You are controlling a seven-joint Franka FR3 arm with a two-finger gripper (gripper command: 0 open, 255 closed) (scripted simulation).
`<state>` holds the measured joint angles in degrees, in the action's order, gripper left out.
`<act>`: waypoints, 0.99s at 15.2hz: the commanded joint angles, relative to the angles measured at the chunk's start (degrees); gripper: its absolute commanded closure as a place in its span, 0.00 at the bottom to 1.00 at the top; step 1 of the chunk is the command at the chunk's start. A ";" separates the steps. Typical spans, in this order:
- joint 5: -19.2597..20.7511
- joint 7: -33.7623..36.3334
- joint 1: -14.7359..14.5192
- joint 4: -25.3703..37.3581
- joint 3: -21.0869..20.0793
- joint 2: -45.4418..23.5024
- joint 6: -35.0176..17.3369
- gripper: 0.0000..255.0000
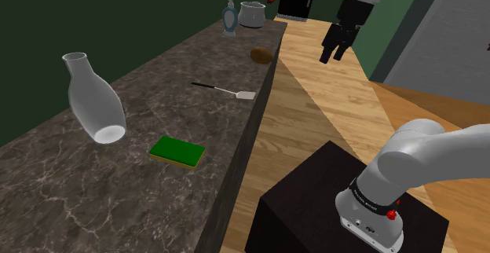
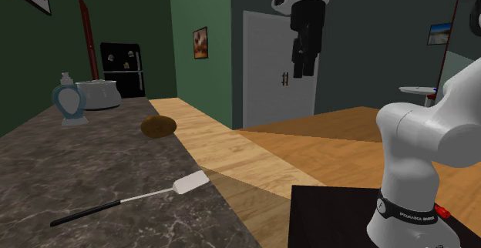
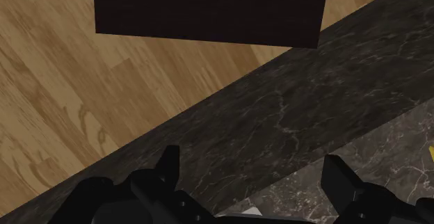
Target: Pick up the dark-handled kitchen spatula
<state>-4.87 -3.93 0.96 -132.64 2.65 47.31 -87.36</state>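
Spatula (image 1: 224, 90) (image 2: 127, 201) lies flat on the dark marbled desk (image 1: 118, 181), well apart from our tool (image 1: 332, 56) (image 2: 301, 71) (image 3: 254, 170). We see the tool up in the air over the wood floor (image 1: 314, 110), out past the desk's edge. Its fingers (image 3: 167, 165) stand wide apart with nothing between them, so nothing is held. In the shoulder view the spatula is below and left of the tool, with its pale blade near the desk's edge and its black handle pointing away from that edge. In the wrist view we look down on the desk's edge, the floor and the dark stand (image 3: 209, 7).

Outward on the desk, a brown lump (image 1: 261, 54) (image 2: 158, 126) sits near the edge beyond the spatula. Farther back a blue-and-white bottle (image 1: 228, 17) (image 2: 68, 100) stands beside a white pot (image 1: 251, 13) (image 2: 99, 92). Nearer the shoulder camera we see a green sponge (image 1: 177, 151) with a yellow underside, and a clear glass carafe (image 1: 94, 106) that stands upright.
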 commanded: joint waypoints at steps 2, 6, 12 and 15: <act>0.05 -0.74 -0.40 0.00 -0.08 -1.71 -1.74 0.00; 0.22 -3.59 -1.96 0.79 -0.41 -8.95 -8.33 0.00; 0.36 -7.60 -4.09 4.23 -1.12 -20.71 -16.88 0.00; 0.47 -9.45 -5.03 6.92 -1.59 -26.81 -20.43 0.00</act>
<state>-4.48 -12.54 -3.80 -126.82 1.09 22.69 -106.60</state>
